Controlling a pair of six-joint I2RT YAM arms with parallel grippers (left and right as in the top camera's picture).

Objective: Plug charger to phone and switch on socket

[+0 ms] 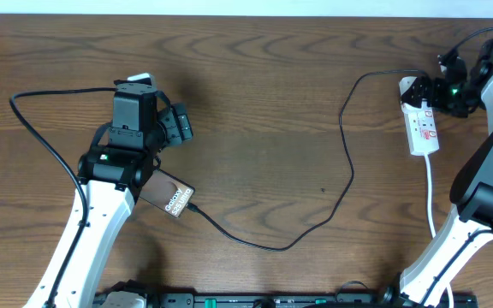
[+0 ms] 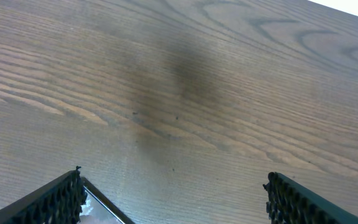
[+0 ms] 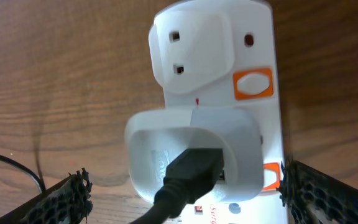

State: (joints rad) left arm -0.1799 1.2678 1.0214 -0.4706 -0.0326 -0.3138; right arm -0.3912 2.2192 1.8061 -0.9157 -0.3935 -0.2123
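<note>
The phone [image 1: 169, 197] lies flat by my left arm, "Galaxy" lettering up; one corner of it also shows in the left wrist view [image 2: 99, 208]. The black charger cable [image 1: 272, 246] meets the phone's lower right edge with its tip, loops right and runs up to a white plug [image 3: 191, 155] seated in the socket [image 1: 424, 128]. My left gripper [image 1: 175, 127] is open and empty above the table, just past the phone [image 2: 176, 199]. My right gripper [image 1: 442, 87] is open, with a finger on each side of the plug [image 3: 182, 196]. Its right finger is beside an orange switch [image 3: 270, 177].
A second orange switch [image 3: 253, 85] sits by the free outlet of the socket. The socket's white cord [image 1: 431, 201] runs down past my right arm. A black arm cable [image 1: 37, 120] loops at the far left. Bare wood lies between the arms.
</note>
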